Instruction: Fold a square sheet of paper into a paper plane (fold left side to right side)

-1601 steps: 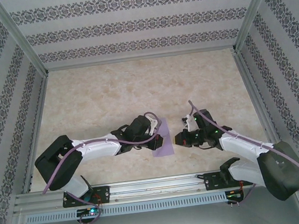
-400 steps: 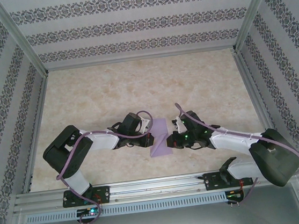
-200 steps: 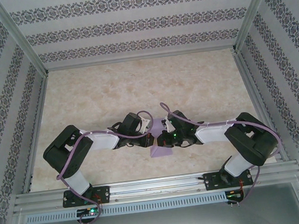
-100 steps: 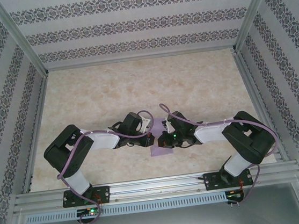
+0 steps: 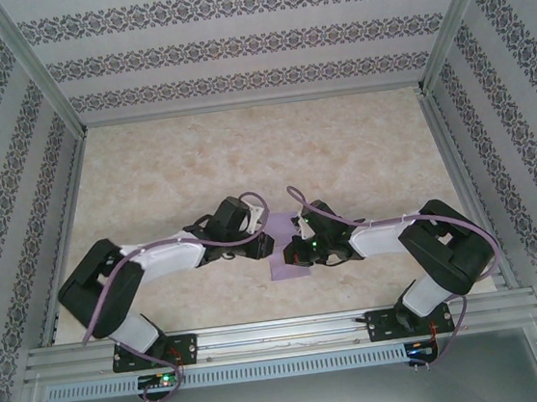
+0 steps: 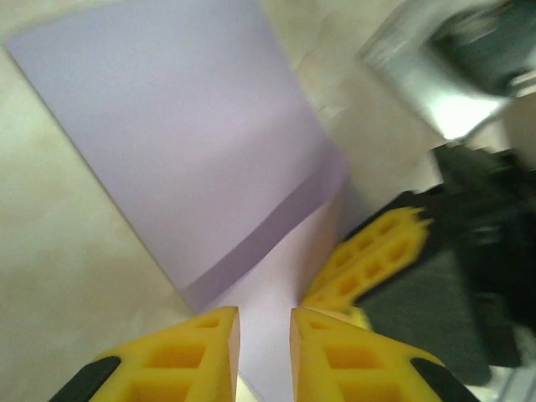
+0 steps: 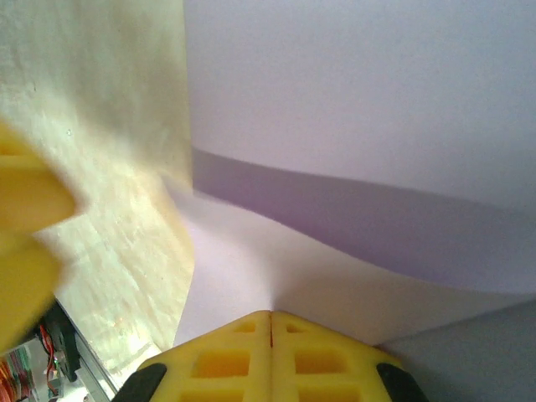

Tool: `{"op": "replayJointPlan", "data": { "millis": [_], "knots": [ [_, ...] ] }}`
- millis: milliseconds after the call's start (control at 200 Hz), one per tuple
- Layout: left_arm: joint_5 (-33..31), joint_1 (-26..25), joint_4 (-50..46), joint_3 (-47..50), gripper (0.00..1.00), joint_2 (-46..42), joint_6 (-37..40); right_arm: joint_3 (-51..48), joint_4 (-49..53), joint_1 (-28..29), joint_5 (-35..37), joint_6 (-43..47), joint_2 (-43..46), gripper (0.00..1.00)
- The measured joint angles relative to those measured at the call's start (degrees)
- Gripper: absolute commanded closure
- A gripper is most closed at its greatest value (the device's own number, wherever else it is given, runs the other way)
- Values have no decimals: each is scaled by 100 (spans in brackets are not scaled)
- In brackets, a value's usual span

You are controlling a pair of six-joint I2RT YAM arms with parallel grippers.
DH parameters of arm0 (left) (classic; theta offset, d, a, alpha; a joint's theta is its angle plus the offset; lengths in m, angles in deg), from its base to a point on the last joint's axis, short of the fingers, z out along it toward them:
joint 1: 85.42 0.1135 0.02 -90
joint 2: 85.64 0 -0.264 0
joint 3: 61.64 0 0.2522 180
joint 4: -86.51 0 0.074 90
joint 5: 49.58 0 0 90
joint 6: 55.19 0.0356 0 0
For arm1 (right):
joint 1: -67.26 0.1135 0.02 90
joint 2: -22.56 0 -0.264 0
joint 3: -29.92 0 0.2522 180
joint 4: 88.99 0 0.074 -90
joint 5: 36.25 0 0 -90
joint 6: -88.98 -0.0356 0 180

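The square sheet of paper (image 5: 286, 265) is lavender and lies folded over at the near middle of the table, with both grippers meeting over it. My left gripper (image 5: 270, 244) is at its left side. In the left wrist view the yellow fingers (image 6: 209, 335) stand slightly apart, so the left gripper (image 6: 265, 314) is open, with a raised flap of the paper (image 6: 184, 142) showing in the gap. My right gripper (image 5: 296, 248) comes in from the right. In the right wrist view the right gripper (image 7: 270, 314) is shut, pinching a lifted fold of the paper (image 7: 352, 84).
The marbled table top (image 5: 244, 155) stretches away behind the grippers. Metal frame rails (image 5: 67, 224) and patterned walls bound it left, right and back. A metal rail (image 5: 283, 330) carrying the arm bases runs along the near edge.
My left jaws have parted from shut to slightly open, and the left arm's elbow has swung out to the left. The right arm has moved left and down, now pinching the paper.
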Motion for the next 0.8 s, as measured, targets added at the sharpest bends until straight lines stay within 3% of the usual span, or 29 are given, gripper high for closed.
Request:
{"op": "replayJointPlan", "data": {
  "millis": [265, 470, 799],
  "knots": [
    [479, -31, -66, 356, 91, -848, -531, -20, -33, 0, 0, -2, 2, 100],
    [1038, -190, 195, 487, 93, -280, -929, -20, -33, 0, 0, -2, 2, 100],
    [1346, -361, 654, 483, 93, 481, -1165, -22, -33, 0, 0, 0, 0, 100]
  ]
}}
